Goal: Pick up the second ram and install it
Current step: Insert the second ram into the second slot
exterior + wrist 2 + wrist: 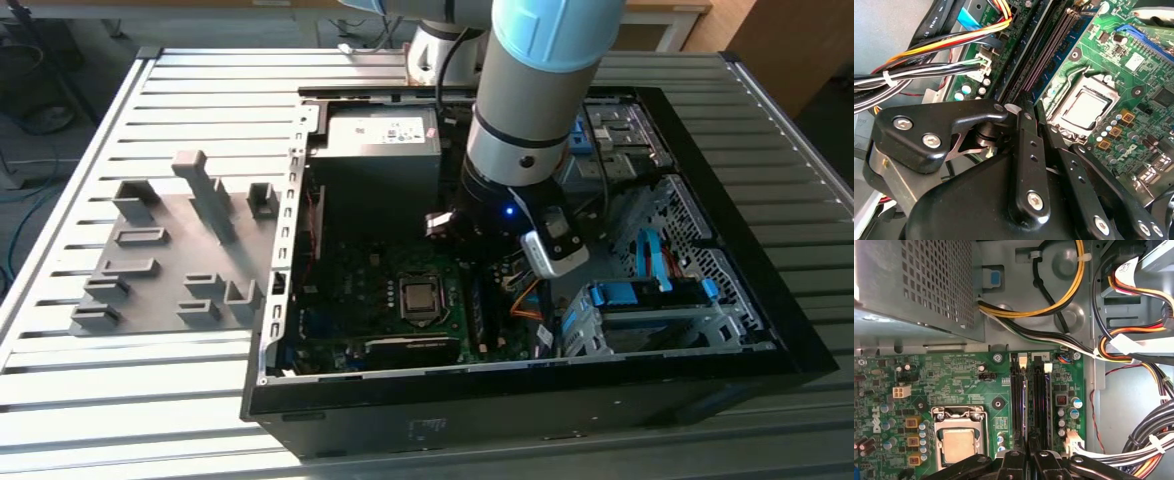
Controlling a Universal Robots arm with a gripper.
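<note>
Ram [1024, 405] stands in its motherboard [954, 375] slot beside the CPU socket [958, 440] — the gripper [1028, 450] fingers look together on its upper edge. Seating step, I judge; it calls for straight, even downward pressure.

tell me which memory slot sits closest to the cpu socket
The outermost black memory slot in the first wrist view, the one directly beside the CPU socket. The other slots run parallel to it, further off toward the white cable connector.
</note>
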